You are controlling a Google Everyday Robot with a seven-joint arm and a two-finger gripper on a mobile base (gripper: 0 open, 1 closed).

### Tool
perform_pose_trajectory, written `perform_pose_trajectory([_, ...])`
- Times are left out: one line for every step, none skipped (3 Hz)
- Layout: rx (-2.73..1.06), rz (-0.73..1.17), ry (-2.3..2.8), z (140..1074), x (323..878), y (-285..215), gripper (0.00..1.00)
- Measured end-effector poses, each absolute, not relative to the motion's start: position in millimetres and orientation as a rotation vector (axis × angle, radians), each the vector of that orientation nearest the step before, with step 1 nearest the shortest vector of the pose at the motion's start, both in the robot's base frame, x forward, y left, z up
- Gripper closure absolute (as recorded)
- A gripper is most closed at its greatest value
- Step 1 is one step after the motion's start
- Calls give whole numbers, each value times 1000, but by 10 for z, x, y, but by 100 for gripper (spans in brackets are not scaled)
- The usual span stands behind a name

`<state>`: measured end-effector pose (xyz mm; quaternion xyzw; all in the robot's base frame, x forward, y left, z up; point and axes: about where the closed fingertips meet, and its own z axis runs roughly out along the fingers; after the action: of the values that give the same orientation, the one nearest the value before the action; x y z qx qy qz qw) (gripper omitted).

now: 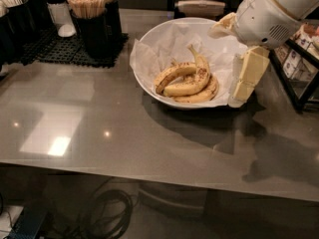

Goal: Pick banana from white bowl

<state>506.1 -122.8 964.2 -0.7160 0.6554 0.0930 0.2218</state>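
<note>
Several bananas [188, 82] lie bunched together in the white bowl [192, 20], resting on the crinkled paper [164, 39] that lines it, slightly toward the front of the bowl's centre. The bowl stands on the desk [149, 138], near the rear right. The claw [245, 83] hangs from the white arm housing [264, 14] at the bowl's right rim, pointing downward, just beside the paper edge and well above the desk surface. Whether the claw is open or closed cannot be told from this view; nothing is seen in its hold. The governing relation: the bananas lie to the picture-left of the claw, near but not touching it, with only the paper lining between them. The bunch's long axis runs roughly left to right across the picture, rising slightly toward the right, so its right-hand ends are the parts nearest the claw; the stems curve up toward the rear. Judged from this layout, the claw needs to travel left across the bowl, and descend with its closing direction set across the bananas' long axis. Only one arm is fitted, so no choice of side arises.
</note>
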Motion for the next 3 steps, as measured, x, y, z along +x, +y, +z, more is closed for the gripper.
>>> perform_pose_trajectory([-1968, 282, 1754, 9673, 5266, -1153, 0])
perform_pose_trajectory([-1998, 303, 1675, 9685, 5547, -987, 0])
perform_pose_trajectory([-1990, 296, 1669, 9704, 5574, -967, 18])
